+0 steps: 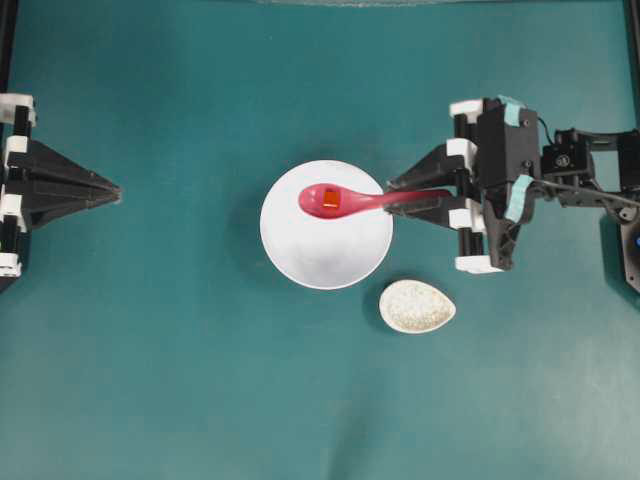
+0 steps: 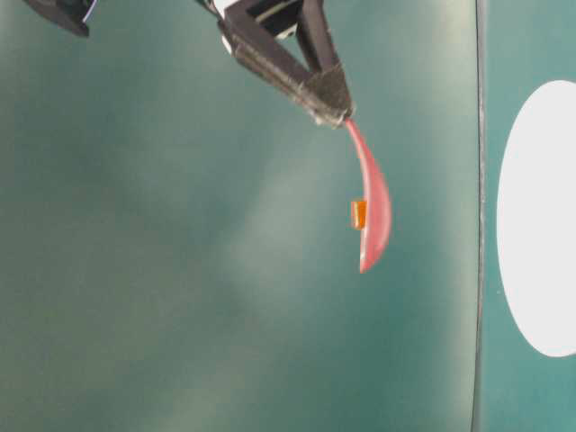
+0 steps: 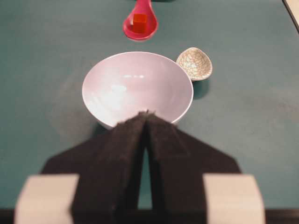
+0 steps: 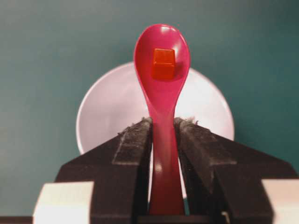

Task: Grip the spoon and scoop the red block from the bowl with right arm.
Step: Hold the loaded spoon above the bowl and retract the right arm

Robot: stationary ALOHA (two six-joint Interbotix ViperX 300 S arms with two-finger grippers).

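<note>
My right gripper is shut on the handle of the pink spoon. The spoon is held level in the air above the white bowl, its scoop over the bowl's far half. The red block sits in the scoop. No block shows inside the bowl. My left gripper rests shut at the far left, pointing at the bowl and holding nothing.
A small speckled oval dish lies just right of the bowl, toward the front. The teal table cloth surrounds everything. The bowl's rim shows at the right of the table-level view.
</note>
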